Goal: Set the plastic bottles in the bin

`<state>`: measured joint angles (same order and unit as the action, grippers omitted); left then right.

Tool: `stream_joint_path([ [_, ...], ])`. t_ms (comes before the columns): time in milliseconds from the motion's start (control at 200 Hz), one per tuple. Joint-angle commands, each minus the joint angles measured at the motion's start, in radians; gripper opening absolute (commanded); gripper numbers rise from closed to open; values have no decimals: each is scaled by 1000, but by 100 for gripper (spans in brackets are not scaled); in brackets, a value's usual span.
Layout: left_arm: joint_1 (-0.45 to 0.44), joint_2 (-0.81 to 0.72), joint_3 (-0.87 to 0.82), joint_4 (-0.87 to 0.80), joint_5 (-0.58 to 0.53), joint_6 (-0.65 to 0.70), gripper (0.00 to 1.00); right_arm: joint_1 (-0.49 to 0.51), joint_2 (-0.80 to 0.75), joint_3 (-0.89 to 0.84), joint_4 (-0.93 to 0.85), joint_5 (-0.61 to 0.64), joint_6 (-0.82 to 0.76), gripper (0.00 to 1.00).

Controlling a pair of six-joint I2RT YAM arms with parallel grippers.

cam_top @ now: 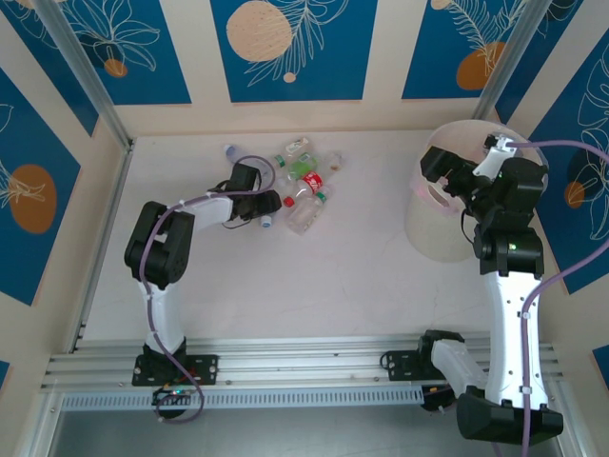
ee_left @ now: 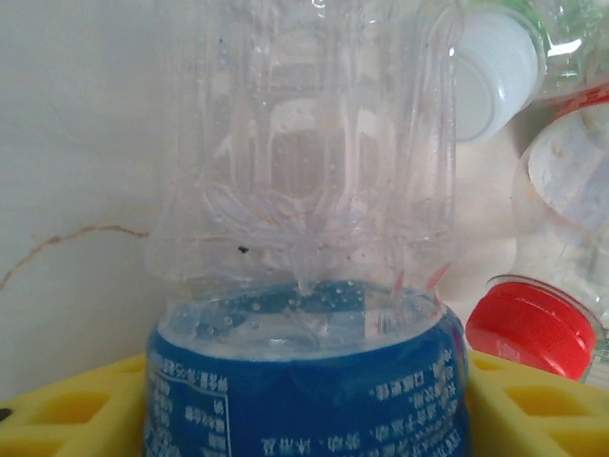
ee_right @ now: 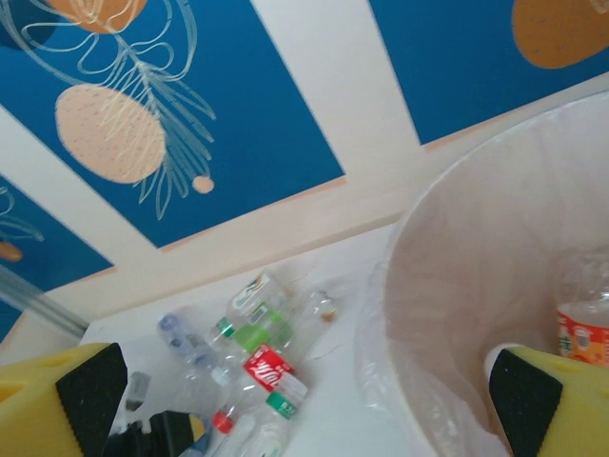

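white tabletop [cam_top: 285, 276] carries everything here. at its far right stands the large round pale pink-white plastic bin [cam_top: 428, 238], upright, with an orange-labelled clear bottle [ee_right: 582, 328] inside it. the right gripper [cam_top: 445, 179] hangs over the bin's rim, its yellow fingers [ee_right: 33, 405] spread wide with nothing between them. well apart, at the far middle of the table, we see the heap of small clear plastic bottles [cam_top: 304, 181], lying against one another. the left gripper [cam_top: 270, 204] is at the heap's left edge. its yellow fingers [ee_left: 67, 409] meet both sides of a blue-labelled clear plastic bottle [ee_left: 304, 395], with no gap that we can see. just beside that bottle sit a red cap [ee_left: 533, 328] and a white cap [ee_left: 495, 71].
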<state>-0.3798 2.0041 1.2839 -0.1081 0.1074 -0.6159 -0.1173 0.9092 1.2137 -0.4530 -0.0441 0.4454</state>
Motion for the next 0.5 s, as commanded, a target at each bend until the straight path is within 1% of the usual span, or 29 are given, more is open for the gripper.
stream_joint_path([
  [0, 1, -23, -8, -14, -23, 37, 55, 30, -9, -22, 29, -106, -11, 100],
  [125, -1, -69, -41, 0, -13, 62, 42, 83, -3, -23, 39, -114, -41, 100],
  [225, -9, -119, -69, 11, -2, 85, 34, 118, 8, -23, 42, -102, -46, 100],
  [390, -32, -225, -132, 42, 16, 115, 33, 173, 29, -25, 46, -76, -32, 100],
  [495, -47, -308, -186, 100, 71, 146, 34, 210, 41, -26, 57, -61, -12, 100],
])
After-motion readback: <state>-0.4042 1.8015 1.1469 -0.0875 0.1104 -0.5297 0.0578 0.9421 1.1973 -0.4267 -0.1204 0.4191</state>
